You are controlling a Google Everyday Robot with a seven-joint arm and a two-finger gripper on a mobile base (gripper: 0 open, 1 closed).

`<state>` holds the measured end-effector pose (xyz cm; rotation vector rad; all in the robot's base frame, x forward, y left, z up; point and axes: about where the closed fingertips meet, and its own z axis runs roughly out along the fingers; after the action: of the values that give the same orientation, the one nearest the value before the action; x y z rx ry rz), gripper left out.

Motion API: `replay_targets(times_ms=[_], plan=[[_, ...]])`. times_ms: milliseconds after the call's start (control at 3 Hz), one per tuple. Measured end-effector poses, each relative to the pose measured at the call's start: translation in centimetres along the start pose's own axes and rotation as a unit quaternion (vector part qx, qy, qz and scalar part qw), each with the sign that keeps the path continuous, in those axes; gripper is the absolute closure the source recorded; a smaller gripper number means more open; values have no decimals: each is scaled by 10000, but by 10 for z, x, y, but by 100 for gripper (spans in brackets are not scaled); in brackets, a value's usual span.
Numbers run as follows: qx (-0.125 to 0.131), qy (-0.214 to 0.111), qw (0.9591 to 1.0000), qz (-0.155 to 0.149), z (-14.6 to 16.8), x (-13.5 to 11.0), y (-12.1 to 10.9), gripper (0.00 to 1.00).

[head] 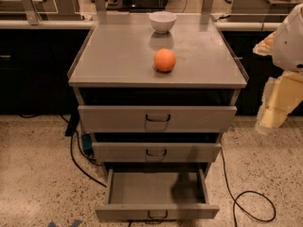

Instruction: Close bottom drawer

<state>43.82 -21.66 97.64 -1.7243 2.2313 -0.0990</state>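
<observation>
We are only approaching: the bottom drawer [142,189] is sitting pulled out at the foot of the cabinet [118,51], the gripper [273,113] hovering right of the cabinet, spread wide open. Next we are likely needing a square inward push on the drawer's front.

Orange [164,60], white bowl [162,21] — on cabinet top [118,56]

My gripper [276,109] is showing only as a pale yellowish blur near the right edge, beside the cabinet [118,56], and my white arm [293,37] above it is running out of the picture. The gaps above the top drawer [118,118] and the middle drawer [123,152] are lying in black shadow, hiding their insides, and a shadow is darkening the right rear of the bottom drawer [137,188]. The lower edge is cutting off a blue shape [64,224] on the floor.
</observation>
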Motion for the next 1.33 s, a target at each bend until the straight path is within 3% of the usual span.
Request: replay_targets(times_ms=[333,667,1000,1333], plan=[[20,-9,10000,0,0,-1,0,0],[-11,-86,9999,-60,19,-4,9,0],[-196,-357,9988,-265,79,-12,38,0],[-634,-421,9969,-220,153,2,83,0]])
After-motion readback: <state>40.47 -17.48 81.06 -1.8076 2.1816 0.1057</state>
